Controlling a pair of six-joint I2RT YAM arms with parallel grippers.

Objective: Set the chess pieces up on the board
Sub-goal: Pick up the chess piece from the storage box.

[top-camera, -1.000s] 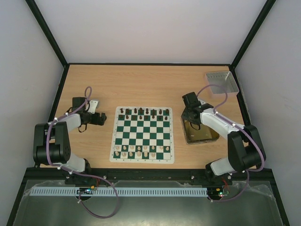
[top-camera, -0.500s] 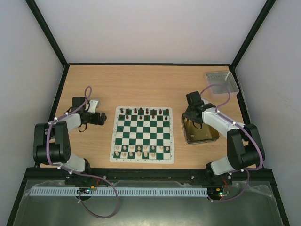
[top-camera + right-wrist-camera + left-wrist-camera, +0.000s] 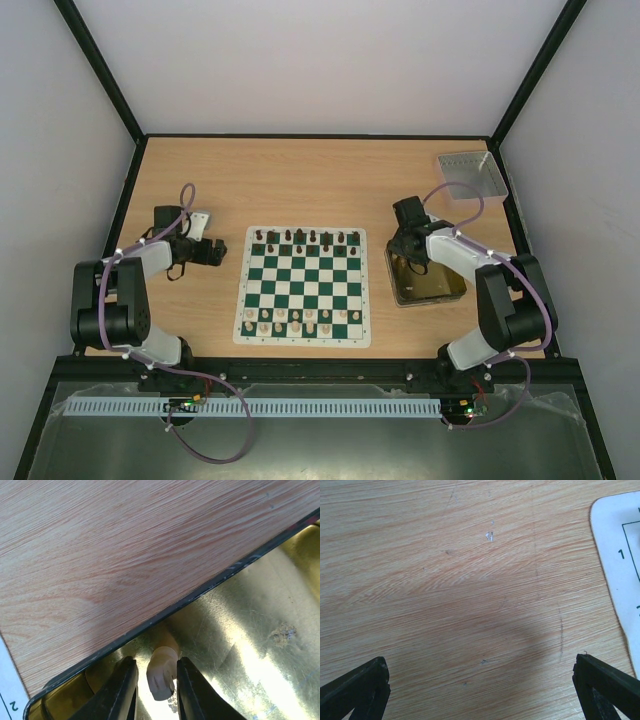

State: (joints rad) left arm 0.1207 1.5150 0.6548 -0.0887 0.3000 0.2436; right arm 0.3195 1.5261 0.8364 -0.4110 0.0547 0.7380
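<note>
The green and white board point(image 3: 305, 285) lies mid-table, with dark chess pieces point(image 3: 305, 238) along its far row and cream ones point(image 3: 295, 316) in its near rows. My right gripper point(image 3: 408, 250) reaches into the gold tin point(image 3: 440, 290) at its far left corner. In the right wrist view its fingers point(image 3: 120, 690) stand close on either side of a cream chess piece point(image 3: 162, 675) lying on the tin floor point(image 3: 260, 610), with a thin gap on the left side. My left gripper point(image 3: 222, 252) rests wide open on bare wood, left of the board's corner point(image 3: 615, 530), fingers point(image 3: 365, 682) holding nothing.
A grey square tray point(image 3: 472, 175) stands at the back right, near the wall. The tin's dark rim point(image 3: 200, 592) runs just ahead of my right fingers. The board's white border point(image 3: 7, 690) shows at the lower left of the right wrist view.
My right arm has shifted slightly over the tin's far left corner. The left arm and the pieces on the board have not moved.
</note>
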